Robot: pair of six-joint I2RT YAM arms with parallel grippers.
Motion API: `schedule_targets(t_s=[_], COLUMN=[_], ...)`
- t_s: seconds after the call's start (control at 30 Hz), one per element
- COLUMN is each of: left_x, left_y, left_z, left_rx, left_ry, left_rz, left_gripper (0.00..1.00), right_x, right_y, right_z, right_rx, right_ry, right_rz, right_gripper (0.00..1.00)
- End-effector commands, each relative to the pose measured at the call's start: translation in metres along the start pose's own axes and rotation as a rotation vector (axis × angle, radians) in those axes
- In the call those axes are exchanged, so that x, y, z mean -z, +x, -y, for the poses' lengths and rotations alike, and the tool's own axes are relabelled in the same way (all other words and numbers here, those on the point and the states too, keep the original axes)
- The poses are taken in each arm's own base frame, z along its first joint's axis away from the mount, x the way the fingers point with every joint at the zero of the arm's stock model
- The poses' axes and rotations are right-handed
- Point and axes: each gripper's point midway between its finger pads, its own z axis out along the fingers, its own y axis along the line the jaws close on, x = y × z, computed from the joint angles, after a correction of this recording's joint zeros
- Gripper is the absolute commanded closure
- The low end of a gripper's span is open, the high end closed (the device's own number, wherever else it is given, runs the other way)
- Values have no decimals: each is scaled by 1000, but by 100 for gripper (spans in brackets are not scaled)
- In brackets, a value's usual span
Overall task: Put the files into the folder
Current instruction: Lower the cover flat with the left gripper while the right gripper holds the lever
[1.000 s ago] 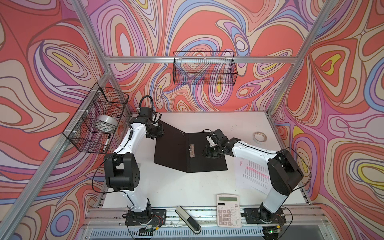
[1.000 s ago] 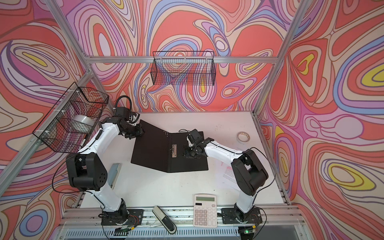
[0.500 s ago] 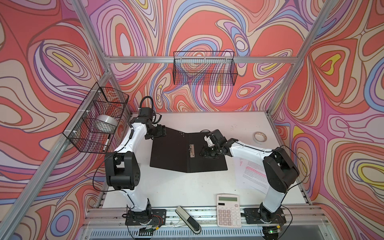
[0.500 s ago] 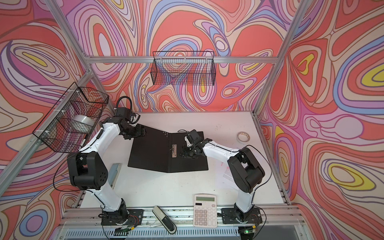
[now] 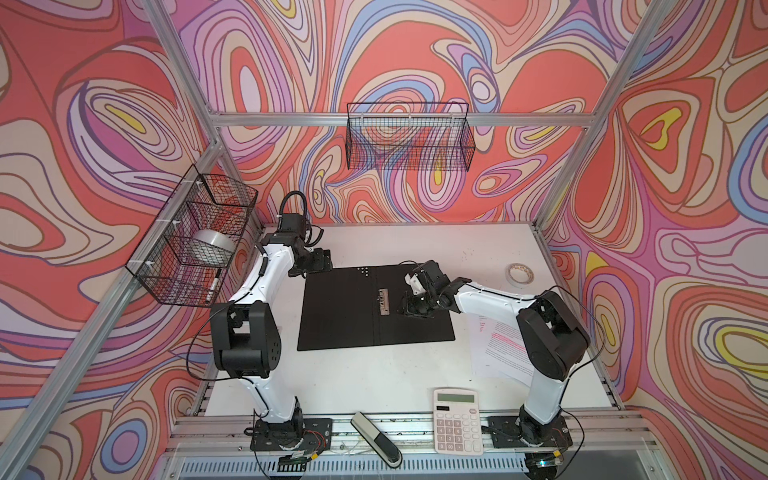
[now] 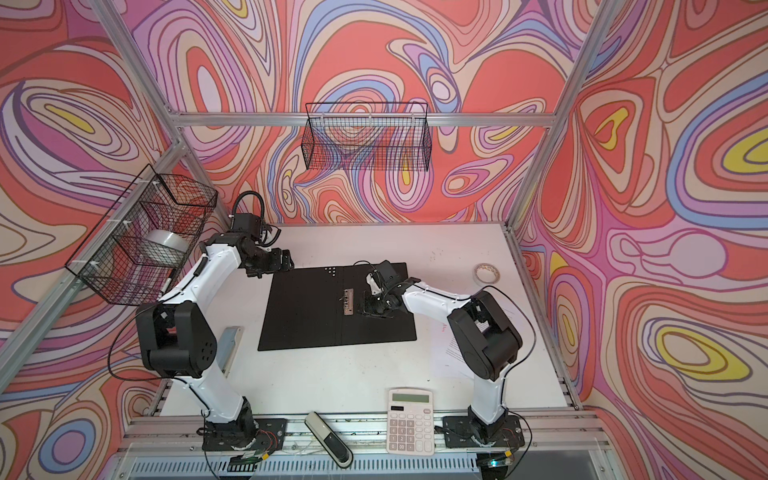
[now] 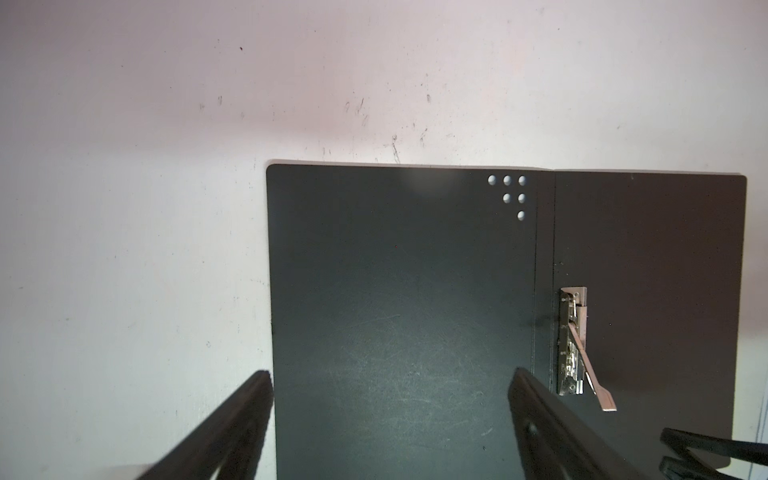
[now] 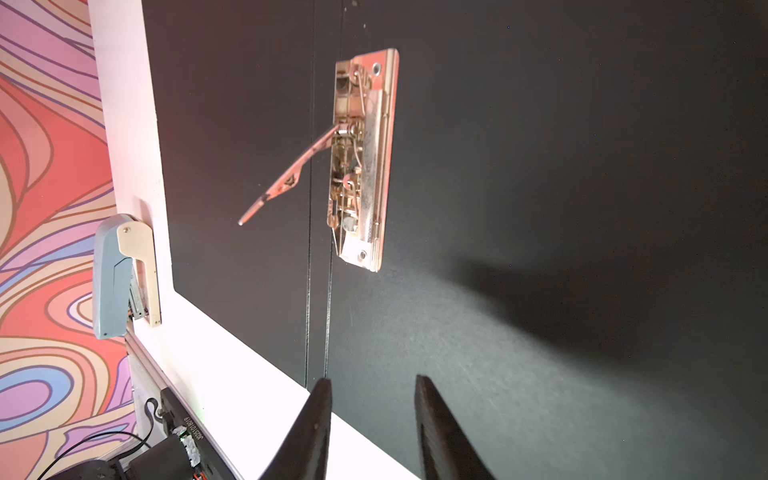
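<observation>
The folder (image 5: 353, 324) (image 6: 307, 328) lies open and flat in the middle of the table, black inside up. Its metal clip (image 5: 383, 301) (image 8: 361, 166) sits by the spine with the lever raised. My left gripper (image 5: 318, 264) (image 7: 390, 374) hovers at the folder's (image 7: 395, 270) far left corner, jaws wide open and empty. My right gripper (image 5: 415, 307) (image 8: 372, 380) hangs low over the right half, just right of the clip, jaws partly apart with nothing between them. The files (image 5: 498, 349) (image 6: 446, 353), white sheets with pink lines, lie right of the folder, partly hidden by my right arm.
A white calculator (image 5: 457, 419) and a dark grey device (image 5: 376, 442) sit at the front edge. A tape roll (image 5: 519, 274) lies at the back right. A stapler (image 6: 228, 345) rests on the left, behind my left arm. Wire baskets (image 5: 195, 241) hang on the walls.
My left gripper has opened and let go of the folder's left cover, which has dropped from tilted to flat on the table. The right gripper has barely shifted.
</observation>
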Motion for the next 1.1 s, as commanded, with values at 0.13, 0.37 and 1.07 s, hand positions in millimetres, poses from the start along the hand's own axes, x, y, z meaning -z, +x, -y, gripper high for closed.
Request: schedule_targets(t_s=[0.13, 0.37, 1.07], left_x=[11, 41, 58], left_y=[3, 8, 34], left_z=[5, 25, 36], left_rx=[-30, -63, -111], left_ry=[38, 142, 217], left_rz=[2, 49, 77], left_gripper=[11, 13, 13], right_x=[-14, -31, -62], right_y=[-8, -19, -52], right_z=[-23, -33, -44], right_rx=[21, 35, 91], right_ry=[-109, -138, -136], right_rz=[-49, -86, -114], right_gripper=[66, 67, 70])
